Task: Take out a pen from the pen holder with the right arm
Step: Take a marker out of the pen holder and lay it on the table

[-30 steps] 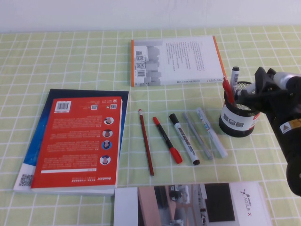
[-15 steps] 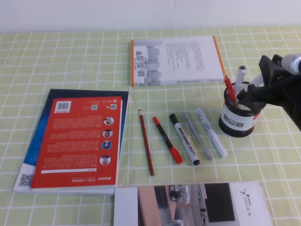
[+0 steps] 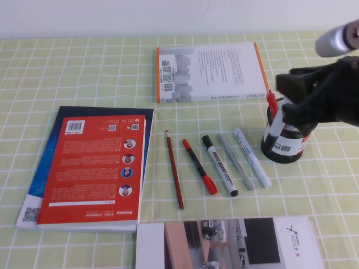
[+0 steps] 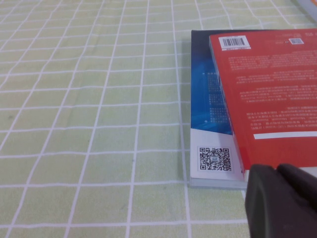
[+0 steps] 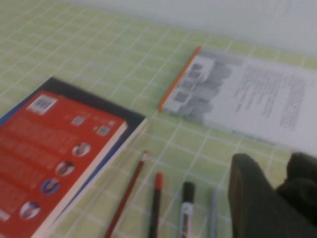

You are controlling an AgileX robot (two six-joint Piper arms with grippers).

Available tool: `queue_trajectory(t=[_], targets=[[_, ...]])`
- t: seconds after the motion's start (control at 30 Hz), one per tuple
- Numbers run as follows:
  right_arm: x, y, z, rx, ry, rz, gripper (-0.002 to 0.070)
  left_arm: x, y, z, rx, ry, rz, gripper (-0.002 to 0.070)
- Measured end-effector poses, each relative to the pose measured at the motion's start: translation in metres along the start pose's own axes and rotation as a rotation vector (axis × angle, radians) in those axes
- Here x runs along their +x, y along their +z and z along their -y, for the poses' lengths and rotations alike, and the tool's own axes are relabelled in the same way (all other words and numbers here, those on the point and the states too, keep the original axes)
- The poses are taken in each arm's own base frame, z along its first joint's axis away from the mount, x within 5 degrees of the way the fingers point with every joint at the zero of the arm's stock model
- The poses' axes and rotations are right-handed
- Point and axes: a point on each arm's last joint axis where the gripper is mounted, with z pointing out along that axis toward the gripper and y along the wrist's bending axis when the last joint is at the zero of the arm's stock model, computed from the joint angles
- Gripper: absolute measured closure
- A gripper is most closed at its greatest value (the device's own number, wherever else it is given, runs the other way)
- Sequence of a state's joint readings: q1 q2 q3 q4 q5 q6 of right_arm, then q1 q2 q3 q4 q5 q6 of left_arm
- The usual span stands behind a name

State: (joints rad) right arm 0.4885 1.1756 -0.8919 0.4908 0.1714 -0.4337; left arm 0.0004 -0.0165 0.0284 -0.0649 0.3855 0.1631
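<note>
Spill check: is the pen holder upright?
Upright: pen holder base flat on cloth, red pen inside; right hand above it, left hand by red book.

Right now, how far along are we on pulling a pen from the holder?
Done: the right gripper hangs directly over the pen holder. In hand: a white pen; a red pen stands in the holder. Remaining: get the pen carried away. The left gripper sits parked by the red book, jaws shut.

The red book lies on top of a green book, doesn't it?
No: the red book lies on top of a dark blue book, as the high view shows. The left hand hovers beside their corner; the right hand hangs over the black mesh pen holder.
</note>
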Motion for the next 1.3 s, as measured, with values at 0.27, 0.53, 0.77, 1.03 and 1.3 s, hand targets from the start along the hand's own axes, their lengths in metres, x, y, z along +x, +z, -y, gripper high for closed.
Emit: queue_trajectory(t=[0.27,0.53,0.77,1.03,1.3], targets=[[-0.017,0.015,-0.012,-0.130,0.015,-0.280,0.0575,0.000,0.000,0.000,0.000,0.000,0.000,0.0680],[0.000,0.063,-0.005,-0.074,0.098,-0.631,0.0575,0.000,0.000,0.000,0.000,0.000,0.000,0.0680],[0.004,0.110,-0.001,-0.071,0.085,-0.759,0.0575,0.000,0.000,0.000,0.000,0.000,0.000,0.0680],[0.018,0.163,0.007,-0.054,0.049,-0.873,0.0575,0.000,0.000,0.000,0.000,0.000,0.000,0.0680],[0.037,0.195,0.019,-0.033,0.061,-0.913,0.0575,0.000,0.000,0.000,0.000,0.000,0.000,0.0680]])
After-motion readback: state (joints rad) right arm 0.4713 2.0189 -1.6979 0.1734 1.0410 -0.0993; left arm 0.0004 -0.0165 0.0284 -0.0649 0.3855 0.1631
